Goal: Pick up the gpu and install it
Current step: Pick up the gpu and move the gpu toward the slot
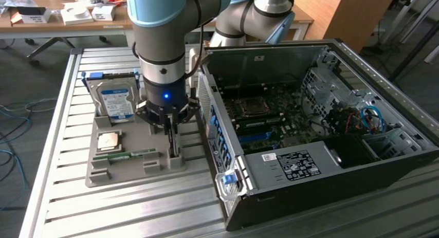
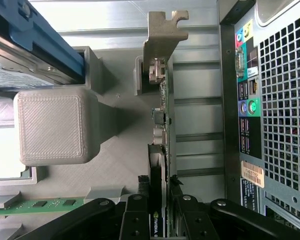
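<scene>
Jaws partly closed, one finger on each face of the gpu, apparently pressed against the board. Reads as a grip taken, card not yet lifted.

Bench: slatted metal, carrying everything.
Computer case: side open, just beside the tray on the exterior view's right, rear ports facing the card.
Grey parts tray: hard drive propped at a tilt, memory stick lying flat.
Gpu: standing on edge in the tray slot nearest the case, bracket at the end away from the jaws.

Step in hand, by judgement: securing the hold. Best kept square to the board and centred on its upper edge. Firm on bare board rather than on components. No twist against the slot walls, no drift toward the case wall.
</scene>
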Available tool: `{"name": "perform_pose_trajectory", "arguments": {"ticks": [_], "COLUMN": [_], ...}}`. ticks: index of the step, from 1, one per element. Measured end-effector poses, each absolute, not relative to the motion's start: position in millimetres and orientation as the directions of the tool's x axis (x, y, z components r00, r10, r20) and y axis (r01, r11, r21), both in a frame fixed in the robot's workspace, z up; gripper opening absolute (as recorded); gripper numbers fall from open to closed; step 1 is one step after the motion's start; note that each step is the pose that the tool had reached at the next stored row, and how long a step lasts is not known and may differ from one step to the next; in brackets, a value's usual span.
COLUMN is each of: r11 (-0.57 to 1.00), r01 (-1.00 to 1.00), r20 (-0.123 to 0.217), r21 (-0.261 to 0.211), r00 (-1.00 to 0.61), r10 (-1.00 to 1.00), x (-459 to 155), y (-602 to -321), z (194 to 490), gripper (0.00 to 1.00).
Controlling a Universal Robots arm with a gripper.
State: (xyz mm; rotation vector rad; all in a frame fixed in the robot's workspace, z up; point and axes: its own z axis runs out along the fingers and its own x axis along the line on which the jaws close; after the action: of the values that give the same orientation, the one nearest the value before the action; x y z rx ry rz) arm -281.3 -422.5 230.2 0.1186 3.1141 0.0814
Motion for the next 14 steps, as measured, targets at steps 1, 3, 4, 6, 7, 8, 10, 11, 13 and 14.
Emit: {"name": "perform_pose_trajectory", "arguments": {"ticks": [1, 3, 4, 6, 7, 8, 10, 11, 13, 14], "r11": [0.996, 0.996, 0.996, 0.996, 0.996, 0.996, 0.996, 0.996, 0.996, 0.996], "r01": [0.075, 0.075, 0.075, 0.075, 0.075, 0.075, 0.075, 0.075, 0.075, 0.075], "r20": [-0.022, -0.022, -0.022, -0.022, -0.022, -0.022, -0.022, -0.022, -0.022, -0.022], "r21": [0.053, 0.053, 0.053, 0.053, 0.053, 0.053, 0.053, 0.053, 0.053, 0.053], "r00": [-0.997, -0.997, -0.997, -0.997, -0.997, -0.997, -0.997, -0.997, -0.997, -0.997], "r10": [0.077, 0.077, 0.077, 0.077, 0.077, 0.077, 0.077, 0.077, 0.077, 0.077], "x": [-281, -281, -281, -281, -281, -281, -281, -281, -281, -281], "y": [-422, -422, -422, -422, -422, -422, -422, -422, -422, -422], "z": [230, 230, 230, 232, 233, 235, 239, 241, 245, 248], "gripper": [0.26, 0.26, 0.26, 0.26, 0.26, 0.26, 0.26, 0.26, 0.26, 0.26]}}
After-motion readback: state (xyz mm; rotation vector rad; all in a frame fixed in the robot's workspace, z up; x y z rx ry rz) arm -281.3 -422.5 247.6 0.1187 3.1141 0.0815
